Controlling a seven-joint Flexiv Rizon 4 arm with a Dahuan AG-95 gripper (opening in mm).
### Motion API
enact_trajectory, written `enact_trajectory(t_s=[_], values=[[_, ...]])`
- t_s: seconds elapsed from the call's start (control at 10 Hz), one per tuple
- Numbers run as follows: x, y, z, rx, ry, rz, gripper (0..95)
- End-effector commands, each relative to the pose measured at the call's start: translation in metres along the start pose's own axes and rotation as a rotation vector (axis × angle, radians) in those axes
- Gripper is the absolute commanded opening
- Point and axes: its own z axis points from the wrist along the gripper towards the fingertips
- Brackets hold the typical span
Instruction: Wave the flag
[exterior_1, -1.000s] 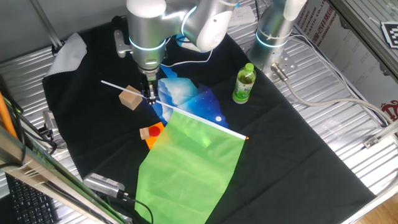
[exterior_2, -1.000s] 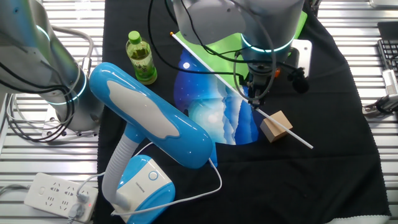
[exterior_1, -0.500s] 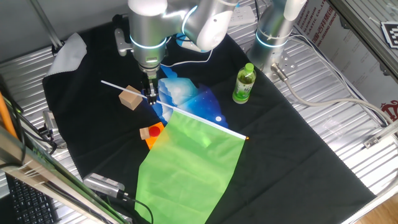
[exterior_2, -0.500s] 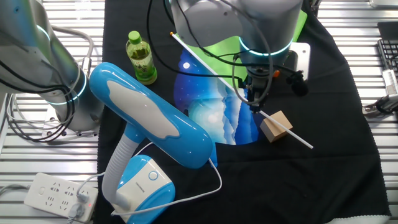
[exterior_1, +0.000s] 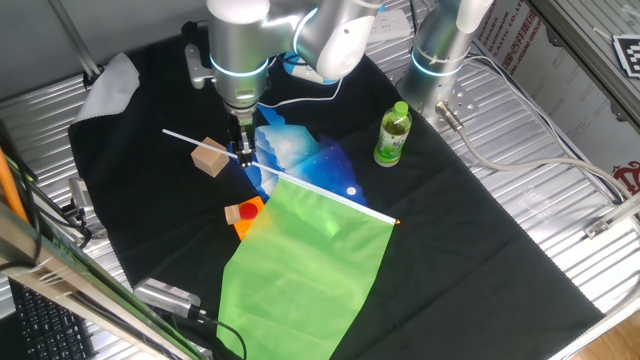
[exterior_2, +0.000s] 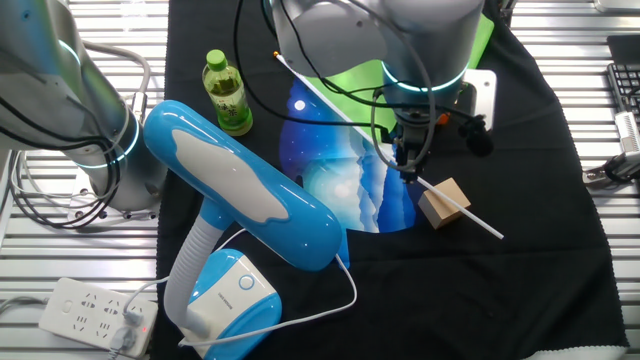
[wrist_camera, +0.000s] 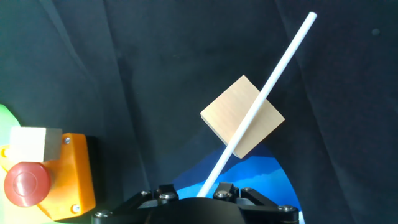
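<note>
No legible text or labels.

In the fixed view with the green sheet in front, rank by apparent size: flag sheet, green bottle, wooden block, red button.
1. flag, largest by far, though nearest the camera.
2. green bottle.
3. wooden block.
4. red button, smallest.
</note>
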Motion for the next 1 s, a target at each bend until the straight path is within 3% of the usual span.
enact_trajectory(t_s=[0.1,0.2,0.6,1.0], values=[[0.0,0.0,0.002,-0.001,-0.008,-0.005,38.0],[0.0,0.0,0.002,-0.003,-0.007,-0.009,57.0],[0.0,-0.001,0.003,-0.006,-0.013,-0.015,57.0],[0.003,-0.002,0.015,-0.004,-0.02,-0.015,57.0]])
